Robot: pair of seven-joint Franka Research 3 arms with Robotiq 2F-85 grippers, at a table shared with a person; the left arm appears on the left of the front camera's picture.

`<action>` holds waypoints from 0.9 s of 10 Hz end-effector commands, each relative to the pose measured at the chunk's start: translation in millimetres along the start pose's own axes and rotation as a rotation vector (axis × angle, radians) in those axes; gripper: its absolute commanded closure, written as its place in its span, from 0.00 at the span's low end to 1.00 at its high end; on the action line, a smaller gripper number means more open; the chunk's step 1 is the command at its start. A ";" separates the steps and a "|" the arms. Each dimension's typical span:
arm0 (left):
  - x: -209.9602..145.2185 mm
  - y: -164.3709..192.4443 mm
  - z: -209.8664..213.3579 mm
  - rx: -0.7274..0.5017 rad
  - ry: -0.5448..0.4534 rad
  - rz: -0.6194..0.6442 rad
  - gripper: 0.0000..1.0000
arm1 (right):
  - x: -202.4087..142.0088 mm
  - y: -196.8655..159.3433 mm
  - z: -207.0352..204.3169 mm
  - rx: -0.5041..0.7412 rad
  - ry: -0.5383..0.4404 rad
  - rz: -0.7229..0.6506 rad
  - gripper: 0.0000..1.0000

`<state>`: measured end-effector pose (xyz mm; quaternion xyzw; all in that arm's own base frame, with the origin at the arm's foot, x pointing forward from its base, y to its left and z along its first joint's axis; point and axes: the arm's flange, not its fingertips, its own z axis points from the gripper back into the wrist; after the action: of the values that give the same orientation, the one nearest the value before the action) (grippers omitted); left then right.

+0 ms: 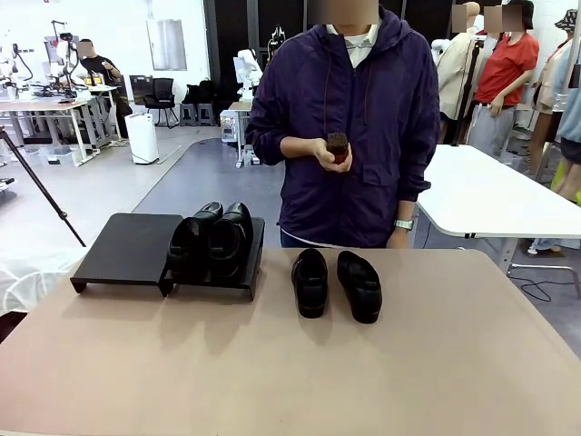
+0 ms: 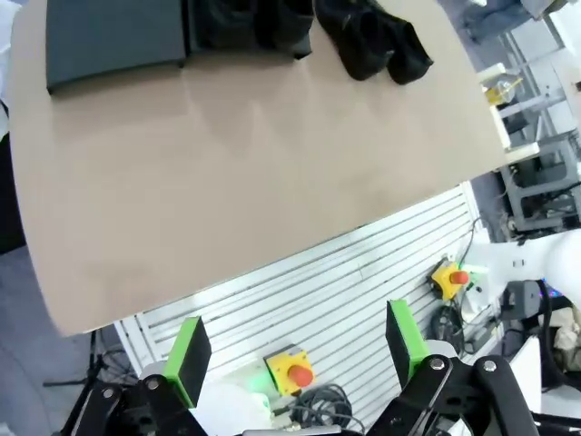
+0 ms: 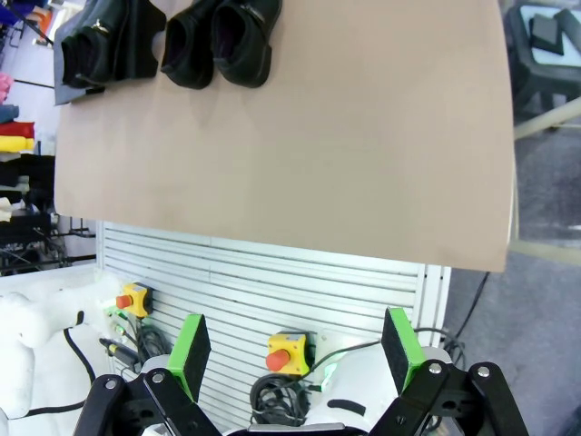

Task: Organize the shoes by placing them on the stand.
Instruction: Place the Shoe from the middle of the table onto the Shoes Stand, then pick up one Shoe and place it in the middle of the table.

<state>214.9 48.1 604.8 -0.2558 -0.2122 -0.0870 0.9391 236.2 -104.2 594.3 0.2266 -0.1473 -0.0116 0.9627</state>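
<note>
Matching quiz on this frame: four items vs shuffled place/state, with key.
Column A:
1 left pair of glossy black leather slip-on shoes
2 right pair of glossy black leather slip-on shoes
3 small brown-red object
4 left end effector

Column B:
a in the person's hands
b open, holding nothing
c on the tan table
d on the matte-black two-panel stand

Pairs: 1-d, 2-c, 3-a, 4-b.

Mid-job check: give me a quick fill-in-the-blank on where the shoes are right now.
The stand holds ___ shoes, both on its right panel.
The other pair sits on the ___, right of the stand.
The left gripper and right gripper are both ___.
Missing: two; table; open.
</note>
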 end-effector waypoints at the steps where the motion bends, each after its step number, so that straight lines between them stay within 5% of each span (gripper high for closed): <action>1: 0.4 -16.8 1.5 0.006 0.012 -0.007 0.00 | 1.0 -0.3 3.1 0.011 -0.002 0.020 0.00; 9: 0.4 -16.8 1.5 0.006 0.012 -0.007 0.00 | 1.0 -0.3 3.1 0.011 -0.002 0.020 0.00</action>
<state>213.1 34.3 611.1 -0.2424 -0.2111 -0.0962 0.9420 236.2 -104.2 594.3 0.2266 -0.1473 -0.0116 0.9627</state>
